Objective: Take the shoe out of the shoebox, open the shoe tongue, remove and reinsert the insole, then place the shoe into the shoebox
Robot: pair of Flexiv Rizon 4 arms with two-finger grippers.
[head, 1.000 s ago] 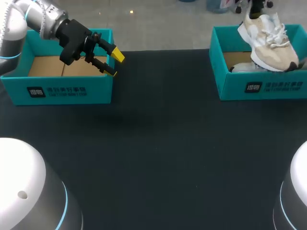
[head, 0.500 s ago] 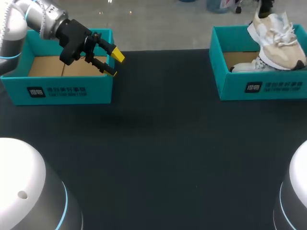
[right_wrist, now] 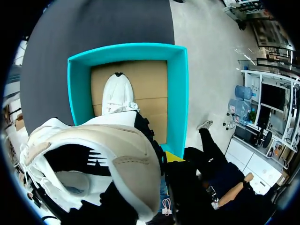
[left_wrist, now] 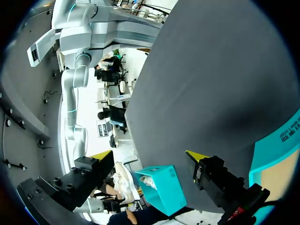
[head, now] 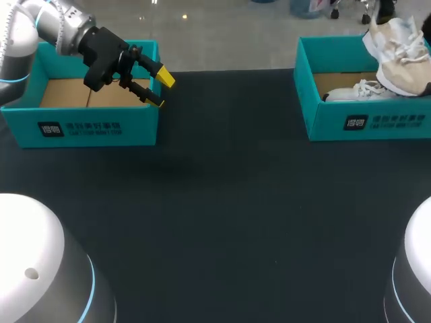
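The beige shoe was held aloft above the right shoebox, its side wall clamped between the fingers of the right gripper, of which only one yellow tip was seen; a white shoe was seen lying inside that box; the left gripper was held wide open and empty over the right end of the left shoebox.

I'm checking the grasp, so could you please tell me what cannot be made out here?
Right gripper: covered by the lifted shoe in the right wrist view, mostly outside the head view.
Lifted shoe: cut off by the head view's right edge.
Second shoe: half hidden by the shoebox wall in the head view, by the lifted shoe in the wrist view.
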